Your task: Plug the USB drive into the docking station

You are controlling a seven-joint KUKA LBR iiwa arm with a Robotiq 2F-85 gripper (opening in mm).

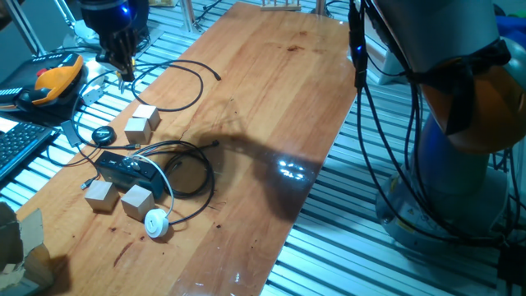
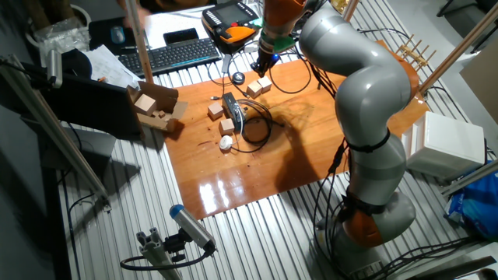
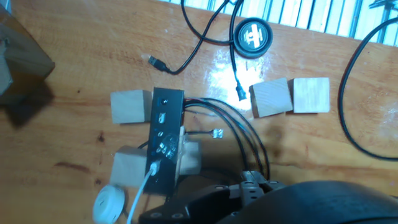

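The docking station (image 1: 127,170) is a flat dark box lying on the wooden table between pale wooden cubes, with thin black cables looping off it. It also shows in the other fixed view (image 2: 232,107) and in the hand view (image 3: 165,140). My gripper (image 1: 124,72) hangs well above the table, behind the dock and apart from it, and shows in the other fixed view (image 2: 264,59). In the hand view its dark fingers (image 3: 205,196) fill the bottom edge. They seem shut on a small pale piece with a metal tip, the USB drive (image 3: 189,154).
Two wooden cubes (image 1: 141,123) sit behind the dock and two (image 1: 119,198) in front. A round black puck (image 1: 103,136) lies at the left and a white round disc (image 1: 156,224) at the front. An orange pendant (image 1: 53,82) and a keyboard (image 1: 16,144) lie off the table's left.
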